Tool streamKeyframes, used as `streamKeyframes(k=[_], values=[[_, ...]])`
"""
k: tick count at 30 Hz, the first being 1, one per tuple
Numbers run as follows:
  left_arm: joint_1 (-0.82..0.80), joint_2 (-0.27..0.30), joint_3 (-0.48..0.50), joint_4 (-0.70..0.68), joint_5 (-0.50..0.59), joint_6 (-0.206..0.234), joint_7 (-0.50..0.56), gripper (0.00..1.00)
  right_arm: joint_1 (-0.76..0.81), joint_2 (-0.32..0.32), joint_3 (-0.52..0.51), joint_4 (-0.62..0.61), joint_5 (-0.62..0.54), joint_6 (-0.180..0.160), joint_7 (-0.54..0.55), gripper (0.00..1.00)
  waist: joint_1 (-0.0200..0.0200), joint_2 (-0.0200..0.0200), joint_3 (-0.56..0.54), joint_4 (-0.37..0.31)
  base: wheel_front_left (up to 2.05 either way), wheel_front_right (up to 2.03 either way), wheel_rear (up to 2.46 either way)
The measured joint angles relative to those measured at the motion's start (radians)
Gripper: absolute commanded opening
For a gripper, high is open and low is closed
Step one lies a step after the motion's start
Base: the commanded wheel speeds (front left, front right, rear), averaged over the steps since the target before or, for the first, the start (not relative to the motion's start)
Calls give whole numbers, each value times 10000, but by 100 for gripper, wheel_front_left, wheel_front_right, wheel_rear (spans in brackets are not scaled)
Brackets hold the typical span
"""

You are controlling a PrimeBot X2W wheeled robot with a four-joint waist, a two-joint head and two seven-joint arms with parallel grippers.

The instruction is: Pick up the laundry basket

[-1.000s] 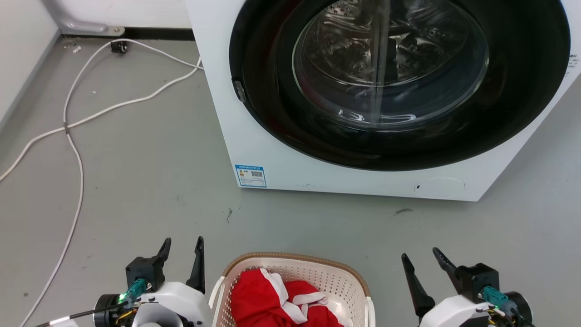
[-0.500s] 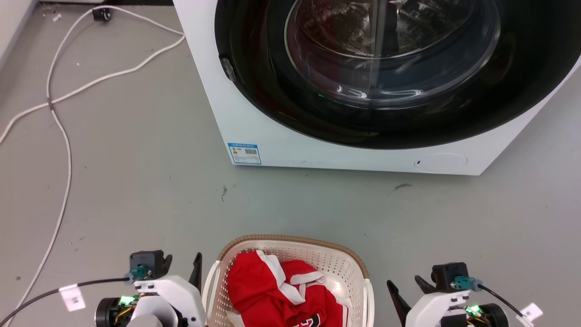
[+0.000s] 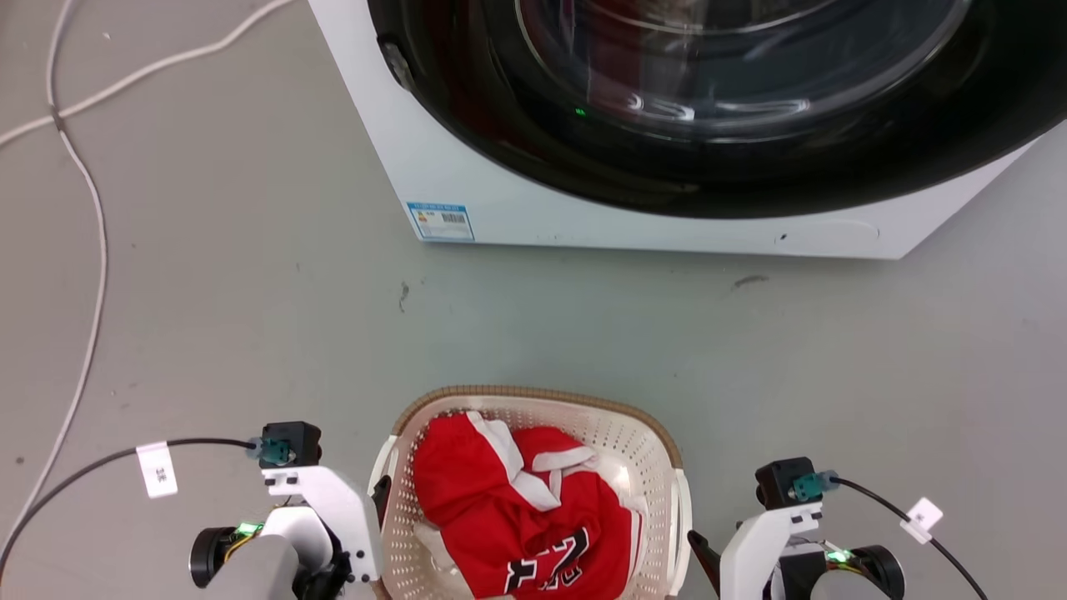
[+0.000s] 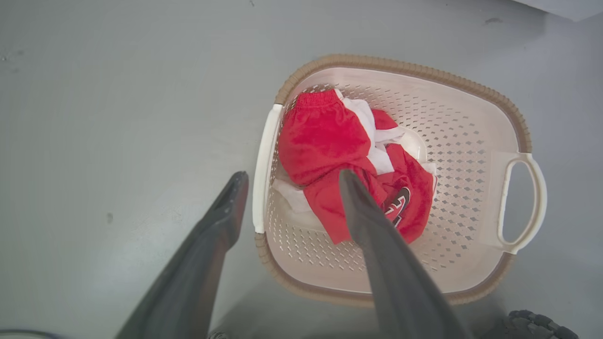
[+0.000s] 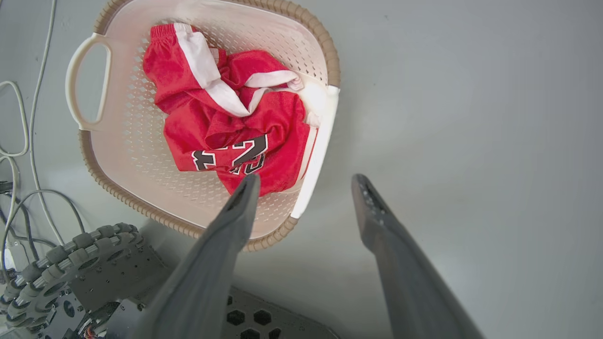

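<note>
The laundry basket [image 3: 542, 393] stands on the grey floor at the bottom centre of the head view, cream with a brown rim, holding a red and white garment [image 3: 517, 517]. My left gripper [image 4: 292, 178] is open and points down at the basket [image 4: 405, 68]. One finger is outside its white side handle [image 4: 264, 174] and the other is over the garment [image 4: 325, 141]. My right gripper [image 5: 306, 181] is open above the opposite handle [image 5: 320, 146] of the basket [image 5: 325, 47], one finger over the inside and one over the floor. Neither gripper holds anything.
A white washing machine [image 3: 633, 229] with a dark round door stands on the floor beyond the basket. White cables [image 3: 92, 250] trail over the floor at the left. My wheeled base [image 5: 85, 263] sits close behind the basket.
The head camera has tilted down, so the whole picture has shifted. Both grippers have turned from pointing forward to pointing down beside the basket's two handles.
</note>
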Motion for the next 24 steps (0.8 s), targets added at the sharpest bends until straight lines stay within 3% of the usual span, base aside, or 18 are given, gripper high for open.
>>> streamKeyframes(k=[9,24], values=[[-526,535,-1066,117,-1536,-15,1149,100,-1222,2,865,1175,663,0,267,100,1,0,969,-79,0,0,0],[-1742,1001,-2056,911,-2615,-15,1526,100,-2801,4,2171,2063,1735,0,297,100,1,0,2882,-361,0,0,0]])
